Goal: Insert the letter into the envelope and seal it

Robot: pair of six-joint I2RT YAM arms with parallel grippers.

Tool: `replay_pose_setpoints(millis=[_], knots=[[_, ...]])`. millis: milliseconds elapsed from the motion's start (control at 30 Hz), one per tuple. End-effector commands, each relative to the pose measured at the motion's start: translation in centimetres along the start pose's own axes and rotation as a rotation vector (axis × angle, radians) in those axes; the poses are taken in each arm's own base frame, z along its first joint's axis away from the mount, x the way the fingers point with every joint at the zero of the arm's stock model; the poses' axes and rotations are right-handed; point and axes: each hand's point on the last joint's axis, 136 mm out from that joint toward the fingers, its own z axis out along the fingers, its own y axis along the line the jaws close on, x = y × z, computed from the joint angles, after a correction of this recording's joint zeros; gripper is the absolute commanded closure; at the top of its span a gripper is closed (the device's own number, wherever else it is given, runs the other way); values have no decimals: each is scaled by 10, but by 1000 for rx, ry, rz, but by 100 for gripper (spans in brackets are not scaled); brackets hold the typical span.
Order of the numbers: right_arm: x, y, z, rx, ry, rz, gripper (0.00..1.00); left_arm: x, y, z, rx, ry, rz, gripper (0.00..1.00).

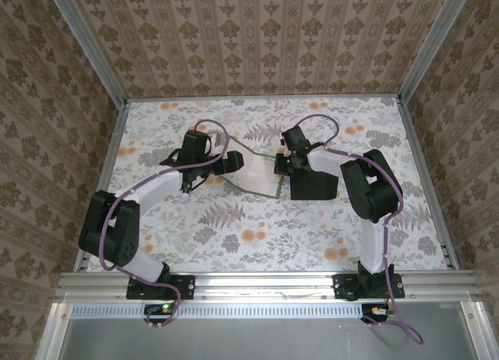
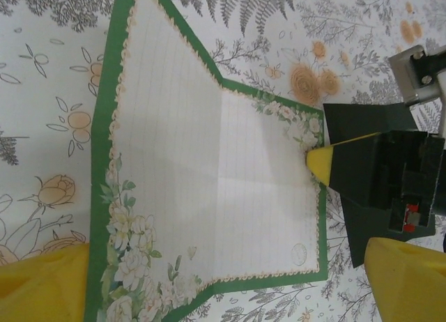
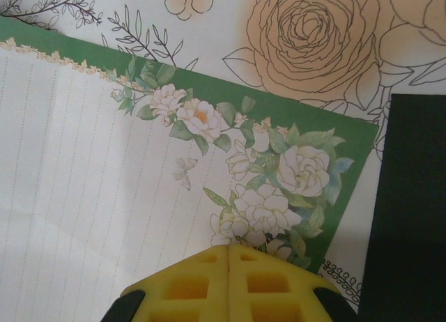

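Pinches flowered edge of the letter [image 2: 209,169] with clenched right gripper [image 3: 228,256], probably to hold it in place beside the envelope [image 3: 411,210], left gripper [image 2: 223,284] released above.

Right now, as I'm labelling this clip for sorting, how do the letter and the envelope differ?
The letter is white lined paper with a green, flowered border; the envelope is plain black. The letter bends along a crease, while the envelope lies flat on the table. The right gripper is closed at the letter's edge; nothing grips the envelope. Both are thin paper pieces, side by side.
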Motion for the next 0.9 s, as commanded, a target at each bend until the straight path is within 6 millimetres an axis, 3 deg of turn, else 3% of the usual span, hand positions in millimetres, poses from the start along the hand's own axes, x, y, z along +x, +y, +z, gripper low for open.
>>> replay_pose_setpoints(millis=[0,533,633,867], knots=[[16,-18,6,55,40,13,100,12,7,4,-2,50,-4,6],[13,-21,0,63,27,14,100,23,24,-4,-104,108,48,45],[13,-22,0,65,27,15,100,22,27,-7,-119,102,52,48],[11,-23,-1,64,22,17,100,22,31,-10,-131,105,48,68]])
